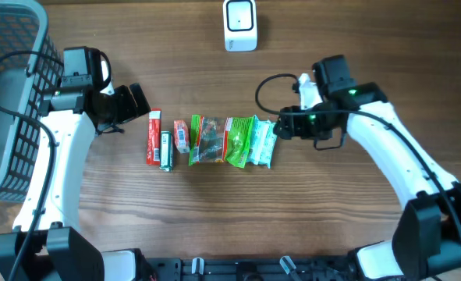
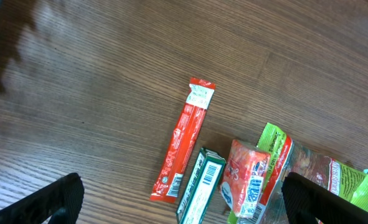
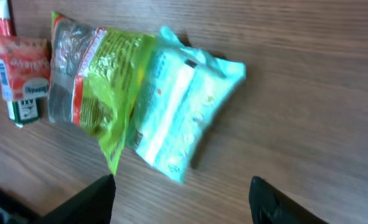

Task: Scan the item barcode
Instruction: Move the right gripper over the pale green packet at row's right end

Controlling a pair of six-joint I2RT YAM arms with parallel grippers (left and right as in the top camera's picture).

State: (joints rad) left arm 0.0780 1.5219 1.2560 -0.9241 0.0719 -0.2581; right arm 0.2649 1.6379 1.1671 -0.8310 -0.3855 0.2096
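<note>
Closest to me on the right wrist view are my own fingers [image 3: 93, 200], dark and low at either side of the frame, standing well apart with nothing between them. The right gripper [image 1: 285, 127] is open and empty, lined up just beside the end of the row, which I read as the approach for a pick.

Just ahead of it lies the pack [image 3: 187, 106], pale mint, flat on the table [image 1: 355, 47] and tilted a little. It is the item I judge I am meant to scan, since it is the end one and the only one I can reach without disturbing the others. Its far edge is overlapped by a green bag [image 3: 109, 81], so a clean lift will need a grip on the free side.

Further along the row come a red pouch [image 1: 181, 134], a green box [image 1: 165, 151] and a red stick [image 1: 154, 136], side by side and some touching.

Past them the left gripper [image 1: 132, 112] hangs with its jaws at their widest, holding nothing, parked near the stick and out of the way.

Farthest off, the scanner [image 1: 239, 25] sits at the far edge of the table, well apart from the row. A grey basket [image 1: 4, 47] stands at the left, likely for scanned items.
</note>
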